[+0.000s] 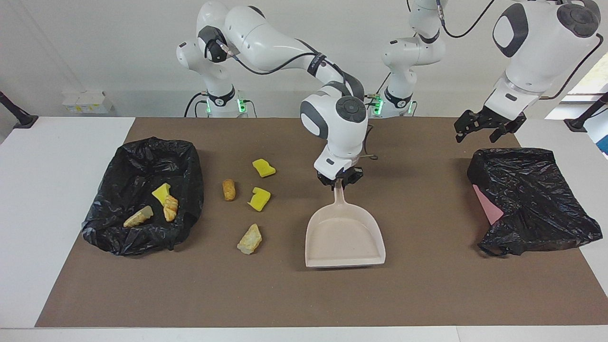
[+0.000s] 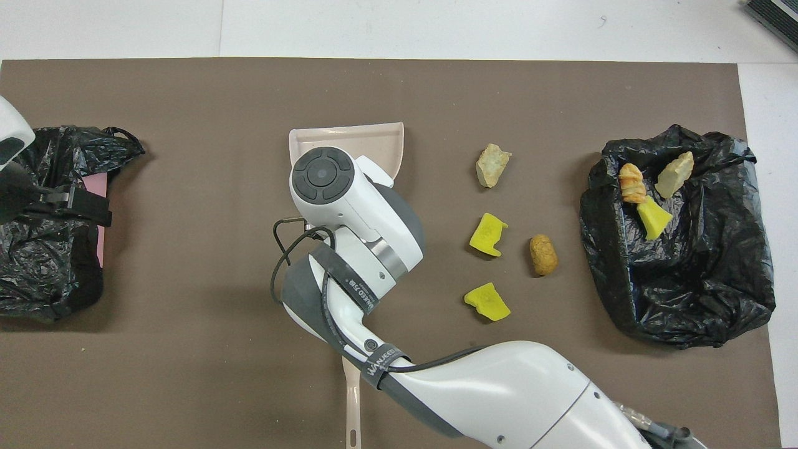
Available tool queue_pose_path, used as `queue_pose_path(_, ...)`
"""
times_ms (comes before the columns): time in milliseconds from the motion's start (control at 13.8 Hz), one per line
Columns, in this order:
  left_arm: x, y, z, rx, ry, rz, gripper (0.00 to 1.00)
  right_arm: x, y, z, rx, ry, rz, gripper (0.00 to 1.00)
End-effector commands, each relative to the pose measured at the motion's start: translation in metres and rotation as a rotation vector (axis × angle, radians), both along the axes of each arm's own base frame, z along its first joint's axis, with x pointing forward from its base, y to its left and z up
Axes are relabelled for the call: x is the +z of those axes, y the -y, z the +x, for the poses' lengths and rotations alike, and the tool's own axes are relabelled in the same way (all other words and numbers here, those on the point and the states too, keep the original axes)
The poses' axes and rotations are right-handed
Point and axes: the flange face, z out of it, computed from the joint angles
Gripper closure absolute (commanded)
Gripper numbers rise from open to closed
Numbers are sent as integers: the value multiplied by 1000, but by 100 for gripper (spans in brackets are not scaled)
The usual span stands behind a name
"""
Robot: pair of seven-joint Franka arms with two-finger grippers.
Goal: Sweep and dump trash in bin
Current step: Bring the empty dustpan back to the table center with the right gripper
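Observation:
My right gripper point(image 1: 338, 182) is shut on the handle of the beige dustpan point(image 1: 344, 235), whose pan sits low on the brown mat near the table's middle. From overhead only the pan's front edge point(image 2: 374, 138) shows past the arm. Several scraps of trash lie on the mat between dustpan and bin: two yellow sponge chunks point(image 1: 263, 167) point(image 1: 259, 198), a brown lump point(image 1: 229, 189) and a tan lump point(image 1: 250, 239). Three more scraps point(image 1: 164, 202) lie in the black-lined bin point(image 1: 187, 164). My left gripper point(image 1: 475, 132) hangs open, waiting over a second black bag point(image 1: 532, 199).
A beige brush lies nearer the robots than the dustpan; only its handle point(image 2: 353, 399) shows, under the right arm. Something pink point(image 1: 488, 205) pokes out of the second bag at the left arm's end. The brown mat point(image 1: 304, 294) covers most of the table.

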Motion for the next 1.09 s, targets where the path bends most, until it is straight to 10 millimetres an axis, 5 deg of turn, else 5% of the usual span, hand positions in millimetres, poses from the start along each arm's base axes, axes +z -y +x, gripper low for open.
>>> queue_pose_path(0,2,-2,-4,4,15,-2,0,-4,-7,1,-58,-20,56,99)
queue_pose_path(291,2,-2,-4,5,13,-2,0,11,-8,-1,-64,-1,66,56)
queue_pose_path(436,2,-2,-4,4,13,-2,0,37,2,-2,-65,13,70,38)
queue_pose_path(582,7,-2,-6,10,24,-1,0,56,13,-18,-68,3,63,30)
queue_pose_path(727,6,-3,-5,-1,33,-2,0,76,24,-39,-54,-23,26,3)
queue_pose_path(1018,-19,2,12,-23,32,-10,0,110,40,-113,-19,-66,-30,0)
